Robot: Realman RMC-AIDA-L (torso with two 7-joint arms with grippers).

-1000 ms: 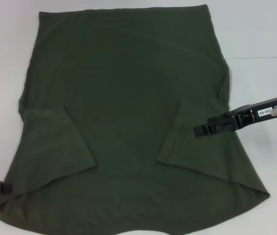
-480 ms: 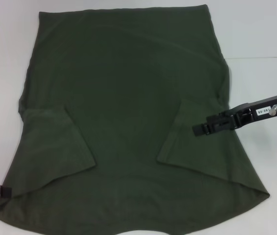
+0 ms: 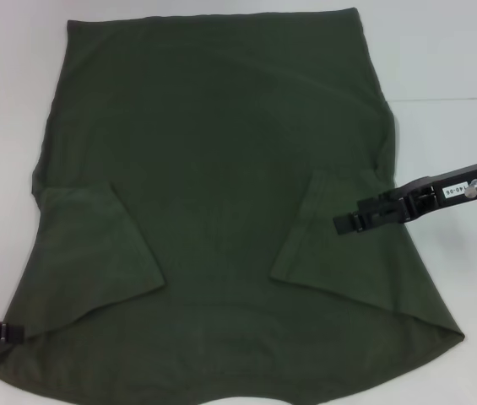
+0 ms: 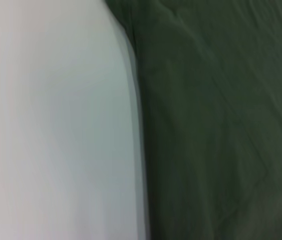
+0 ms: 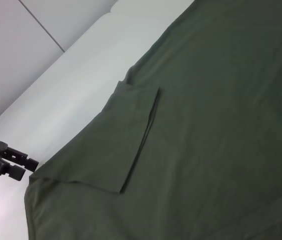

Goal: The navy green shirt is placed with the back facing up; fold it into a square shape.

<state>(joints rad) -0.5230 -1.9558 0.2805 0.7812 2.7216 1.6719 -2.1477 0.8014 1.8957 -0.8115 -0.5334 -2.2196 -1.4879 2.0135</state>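
Flat across the white surface (image 3: 441, 51) lies the navy green shirt (image 3: 221, 169), spread wide with both short sleeves folded inward onto the body — the left sleeve (image 3: 94, 245) and the right sleeve (image 3: 306, 236) each form an angled flap over the lower part of the cloth. The hem edge runs straight along the far side of the shirt, and the near edge curves close to the robot's body. The left tool (image 3: 8, 332) sits at the shirt's near left corner, its black tip touching the fabric edge there; whether its fingers are wide, narrow or pinching cloth cannot be told from the head view. The right wrist view shows the same left tool (image 5: 23, 167) just beside that corner of the shirt (image 5: 205, 125), with the folded left sleeve (image 5: 131, 135) lying near it. The left wrist view shows only the shirt's edge (image 4: 220, 125) against the bare surface (image 4: 56, 125). The right tool (image 3: 344, 224) reaches in from the shirt's right side and hangs over the folded right sleeve, its dark tip above the fabric — its fingers are wide open, and no cloth is seen between them.
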